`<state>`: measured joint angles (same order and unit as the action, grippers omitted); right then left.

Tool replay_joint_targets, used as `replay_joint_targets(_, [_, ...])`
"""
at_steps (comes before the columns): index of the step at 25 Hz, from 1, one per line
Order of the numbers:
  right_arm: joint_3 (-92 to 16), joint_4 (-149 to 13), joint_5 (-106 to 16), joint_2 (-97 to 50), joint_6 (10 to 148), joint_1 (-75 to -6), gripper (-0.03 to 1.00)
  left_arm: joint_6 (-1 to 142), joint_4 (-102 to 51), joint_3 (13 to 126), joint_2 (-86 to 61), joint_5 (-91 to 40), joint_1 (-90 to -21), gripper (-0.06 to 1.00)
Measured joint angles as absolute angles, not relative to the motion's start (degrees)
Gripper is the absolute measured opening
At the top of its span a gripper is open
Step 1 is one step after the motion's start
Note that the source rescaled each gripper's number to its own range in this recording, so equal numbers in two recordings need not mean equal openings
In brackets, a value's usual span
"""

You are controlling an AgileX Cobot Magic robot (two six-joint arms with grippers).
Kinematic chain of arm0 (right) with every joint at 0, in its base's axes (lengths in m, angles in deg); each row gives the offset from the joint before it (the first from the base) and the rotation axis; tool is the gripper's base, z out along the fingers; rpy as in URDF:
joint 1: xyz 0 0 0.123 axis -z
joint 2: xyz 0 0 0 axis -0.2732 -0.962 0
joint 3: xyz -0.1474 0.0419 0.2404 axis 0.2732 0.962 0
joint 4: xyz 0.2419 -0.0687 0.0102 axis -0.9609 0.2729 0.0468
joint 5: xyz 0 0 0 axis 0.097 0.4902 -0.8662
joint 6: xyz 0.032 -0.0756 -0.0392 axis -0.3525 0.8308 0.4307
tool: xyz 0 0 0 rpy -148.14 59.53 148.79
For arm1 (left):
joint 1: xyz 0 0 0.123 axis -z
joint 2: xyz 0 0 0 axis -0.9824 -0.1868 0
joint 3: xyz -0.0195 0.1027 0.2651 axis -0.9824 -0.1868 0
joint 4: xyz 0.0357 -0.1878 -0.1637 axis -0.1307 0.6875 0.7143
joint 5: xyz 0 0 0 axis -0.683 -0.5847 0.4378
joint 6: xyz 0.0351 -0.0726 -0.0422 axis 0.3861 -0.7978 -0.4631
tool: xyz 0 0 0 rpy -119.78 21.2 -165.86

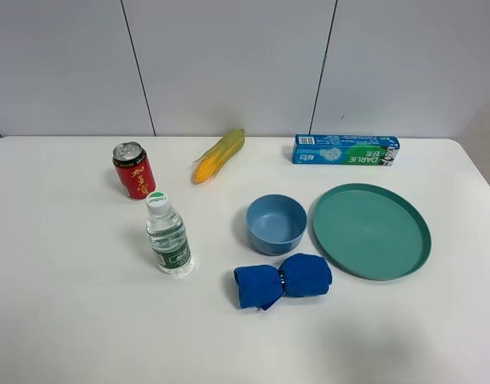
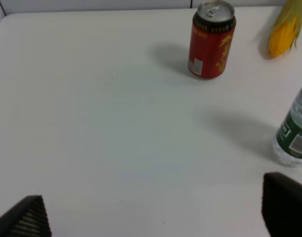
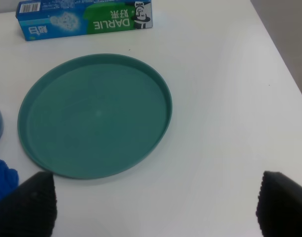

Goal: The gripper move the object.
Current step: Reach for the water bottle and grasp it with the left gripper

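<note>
The clear water bottle (image 1: 168,236) with a white cap and green label stands upright on the white table, in front of the red can. In the left wrist view only its lower part (image 2: 295,133) shows, at the frame edge. My left gripper (image 2: 153,212) is open and empty above bare table, with the bottle beyond one fingertip (image 2: 286,205). My right gripper (image 3: 155,205) is open and empty, near the green plate. Neither arm shows in the exterior high view.
A red soda can (image 1: 134,170) and a corn cob (image 1: 218,155) lie behind the bottle. A blue bowl (image 1: 275,224), a blue cloth (image 1: 283,280), a green plate (image 1: 371,232) and a toothpaste box (image 1: 346,150) are to the right.
</note>
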<state>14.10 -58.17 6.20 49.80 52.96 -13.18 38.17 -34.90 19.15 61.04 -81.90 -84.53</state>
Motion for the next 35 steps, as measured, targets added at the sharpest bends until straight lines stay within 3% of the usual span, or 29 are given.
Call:
replay_joint_targets(8, [14.10,-58.17,6.20,49.80,52.96,-13.18,1.00,43.23,-29.62,19.68,61.05,-80.76,-84.53,0.71])
replay_joint_targets(14, [14.10,-58.17,6.20,49.80,52.96,-13.18,1.00,45.26,-24.88,19.87,60.07,-71.84,-84.53,0.71])
replay_joint_targets(35, [14.10,-58.17,6.20,49.80,52.96,-13.18,1.00,52.34,-23.74,17.68,33.31,-40.69,-84.53,0.71])
